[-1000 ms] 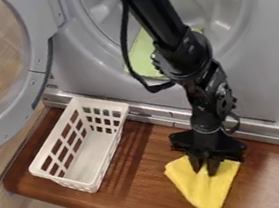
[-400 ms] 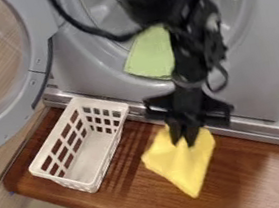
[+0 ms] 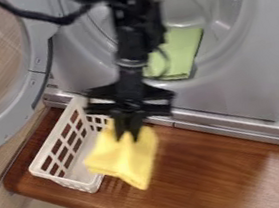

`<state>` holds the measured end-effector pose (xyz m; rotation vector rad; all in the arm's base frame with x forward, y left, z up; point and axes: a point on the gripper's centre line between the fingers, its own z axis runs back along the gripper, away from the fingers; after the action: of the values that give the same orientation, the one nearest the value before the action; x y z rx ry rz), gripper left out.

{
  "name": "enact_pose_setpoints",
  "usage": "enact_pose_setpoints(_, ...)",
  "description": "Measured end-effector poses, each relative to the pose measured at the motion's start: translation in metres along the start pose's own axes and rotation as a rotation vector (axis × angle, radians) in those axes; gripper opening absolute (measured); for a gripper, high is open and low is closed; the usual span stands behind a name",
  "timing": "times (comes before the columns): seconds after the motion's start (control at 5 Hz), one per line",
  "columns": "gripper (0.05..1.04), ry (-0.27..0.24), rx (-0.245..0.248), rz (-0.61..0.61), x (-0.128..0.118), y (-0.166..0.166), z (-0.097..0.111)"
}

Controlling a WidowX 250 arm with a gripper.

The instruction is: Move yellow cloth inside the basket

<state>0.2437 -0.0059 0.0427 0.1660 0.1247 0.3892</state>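
End effector (image 3: 128, 136) above yellow cloth (image 3: 125, 155).

The basket (image 3: 62, 180) is of white colour, with a pattern of rectangular holes. Near it, the yellow cloth (image 3: 128, 158) is plain, and the gripper (image 3: 128, 134) is black. Behind the basket, the machine (image 3: 242, 93) is grey and the other cloth (image 3: 183, 47) light green. Under the basket, the board (image 3: 208, 170) is reddish brown, with wood grain.

Gripper (image 3: 130, 137) near the dial's centre holding yellow cloth (image 3: 128, 159), seemingly above the basket's edge through the blur, basket (image 3: 52, 136) at 8 o'clock, green cloth (image 3: 182, 52) at 1, door (image 3: 39, 48) at 10.
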Motion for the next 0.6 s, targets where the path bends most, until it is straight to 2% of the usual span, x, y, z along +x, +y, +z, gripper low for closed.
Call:
enact_pose_setpoints(0.4, 0.101, -0.042, 0.018, 0.048, 0.032, 0.044, -0.007)
enact_pose_setpoints(0.6, 0.101, -0.038, 0.009, 0.015, 0.047, 0.054, -0.023)
